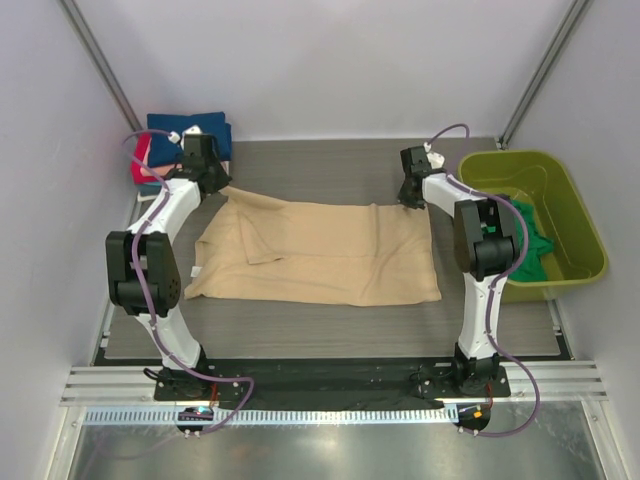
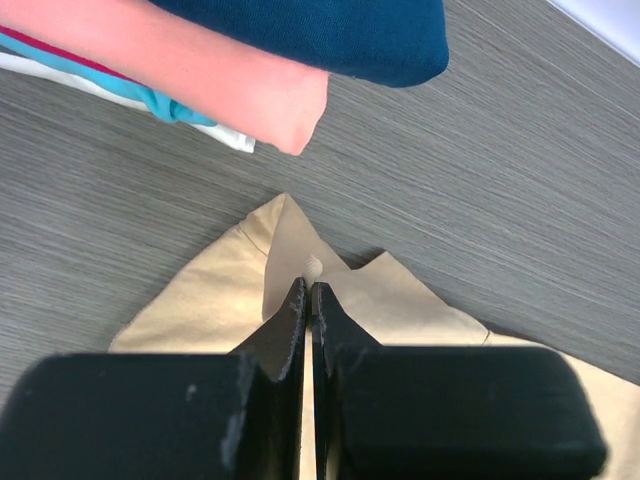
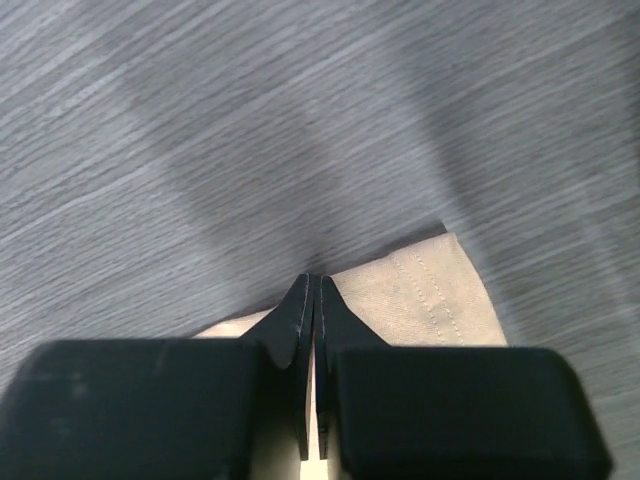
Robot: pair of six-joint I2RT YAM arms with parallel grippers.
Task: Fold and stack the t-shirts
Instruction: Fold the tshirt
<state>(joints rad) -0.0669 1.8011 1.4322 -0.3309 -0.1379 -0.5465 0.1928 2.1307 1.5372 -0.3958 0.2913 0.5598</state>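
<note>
The tan t-shirt (image 1: 320, 250) lies spread across the middle of the grey surface (image 1: 330, 330), mostly flat, with a few folds and overlaps on its left half; I hold it at its two far corners. My left fingers (image 2: 307, 300) are clenched on the far left corner, the cloth pushed up into a small peak just ahead of the tips, and a strip of tan shows in the slit between them. My right fingers (image 3: 312, 292) are clenched on the far right corner, beside a hem with two rows of stitching; tan cloth shows in the narrow gap between them too. Just beyond my left fingers, at the far left corner of the surface, sits a pile of folded tees: the navy t-shirt (image 2: 330, 35) on top, the coral pink t-shirt (image 2: 200, 80) beneath it, thin edges of teal and red lower down. To my right stands the lime-green tub (image 1: 585, 235), with the emerald green t-shirt (image 1: 530, 235) crumpled inside it.
</note>
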